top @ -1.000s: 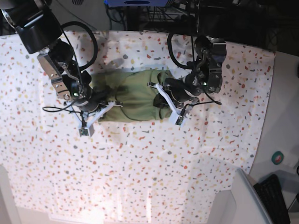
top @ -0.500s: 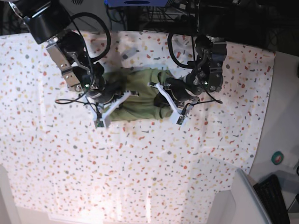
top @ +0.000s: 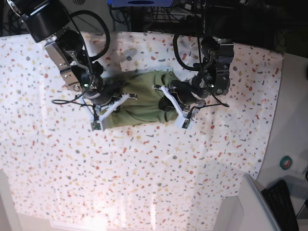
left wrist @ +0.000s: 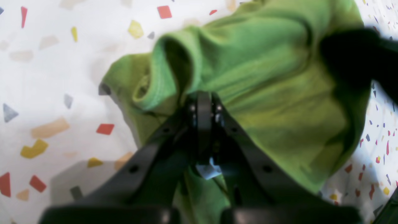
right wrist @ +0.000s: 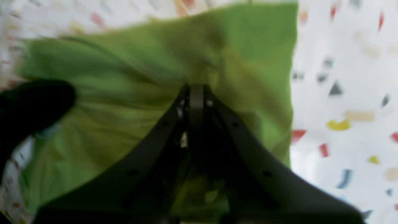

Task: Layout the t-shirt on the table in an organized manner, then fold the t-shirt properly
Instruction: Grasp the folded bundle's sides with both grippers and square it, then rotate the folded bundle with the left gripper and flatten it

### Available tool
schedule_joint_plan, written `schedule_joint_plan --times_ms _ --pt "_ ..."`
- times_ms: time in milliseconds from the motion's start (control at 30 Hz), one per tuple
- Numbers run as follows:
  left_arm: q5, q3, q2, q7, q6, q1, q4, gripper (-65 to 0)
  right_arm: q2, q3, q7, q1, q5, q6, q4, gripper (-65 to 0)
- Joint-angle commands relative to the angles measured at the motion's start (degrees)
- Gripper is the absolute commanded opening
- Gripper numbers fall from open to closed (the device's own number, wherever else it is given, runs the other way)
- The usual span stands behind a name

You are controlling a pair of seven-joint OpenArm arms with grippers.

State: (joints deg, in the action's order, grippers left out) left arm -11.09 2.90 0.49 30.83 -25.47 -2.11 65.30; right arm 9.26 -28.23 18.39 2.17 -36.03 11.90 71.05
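Note:
The olive-green t-shirt [top: 142,98] lies bunched in a short crumpled band on the speckled table [top: 144,168], between my two grippers. My left gripper [top: 167,98] is at its right end. In the left wrist view it [left wrist: 203,99] is shut on a fold of the t-shirt [left wrist: 264,77] beside a rolled hem. My right gripper [top: 114,94] is at the shirt's left end. In the right wrist view it [right wrist: 196,90] is shut on puckered cloth of the t-shirt [right wrist: 124,77]. The collar tag does not show.
The plain grey-white surface [top: 293,120] runs along the right edge, with a small round green and red object [top: 286,162] and a black keyboard [top: 284,202] on it. A pale bin corner [top: 240,207] sits at the front right. Black cables [top: 180,53] loop behind the arms.
My right gripper has moved right onto the shirt's left end, pushing it shorter, then drawn back a little to the left with the cloth. The left arm has not moved.

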Motion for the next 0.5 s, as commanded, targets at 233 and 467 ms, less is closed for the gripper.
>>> schedule_joint_plan --times_ms 233,467 --pt "0.5 0.4 -0.27 0.51 0.55 -0.4 1.82 -65.0 3.45 0.76 0.11 -3.89 -0.23 0.71 14.89 -65.0" --pt "0.5 0.4 -0.27 0.51 0.55 -0.22 1.82 -65.0 3.18 0.76 -0.06 -4.59 -0.23 3.79 6.18 -65.0"
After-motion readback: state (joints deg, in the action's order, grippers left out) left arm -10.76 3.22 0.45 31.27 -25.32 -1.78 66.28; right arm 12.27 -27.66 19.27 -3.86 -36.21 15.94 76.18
